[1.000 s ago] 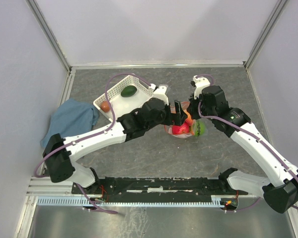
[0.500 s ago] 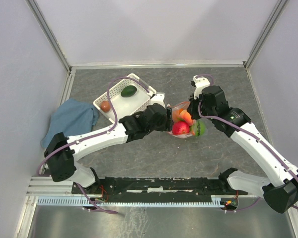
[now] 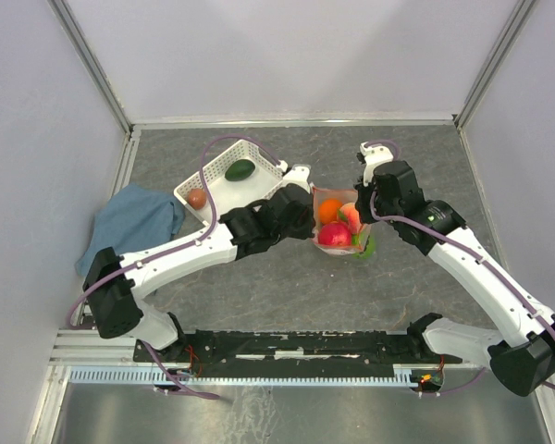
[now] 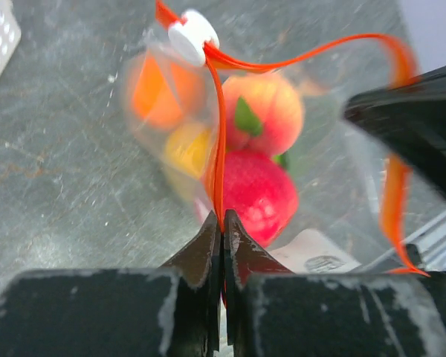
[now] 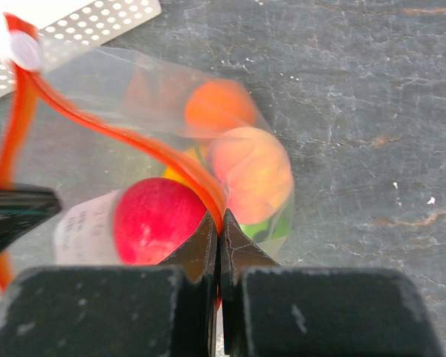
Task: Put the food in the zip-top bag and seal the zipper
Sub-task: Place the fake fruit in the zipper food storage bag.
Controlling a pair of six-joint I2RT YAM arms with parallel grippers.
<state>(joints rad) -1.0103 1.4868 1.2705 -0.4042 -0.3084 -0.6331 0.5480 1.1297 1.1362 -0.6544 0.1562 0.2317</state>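
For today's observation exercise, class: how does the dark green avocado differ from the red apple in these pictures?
The avocado is dark green and oval; the red apple is round. The avocado lies in the white basket; the apple sits inside the clear bag. The avocado lies apart from the brown piece; the apple is packed beside the peach. Both are small fruits.

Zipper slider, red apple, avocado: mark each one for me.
zipper slider (image 4: 193, 36), left wrist view, middle of its white body.
red apple (image 5: 154, 230), right wrist view, centre of its red skin.
avocado (image 3: 240, 170), top external view, middle of its dark green upper side.
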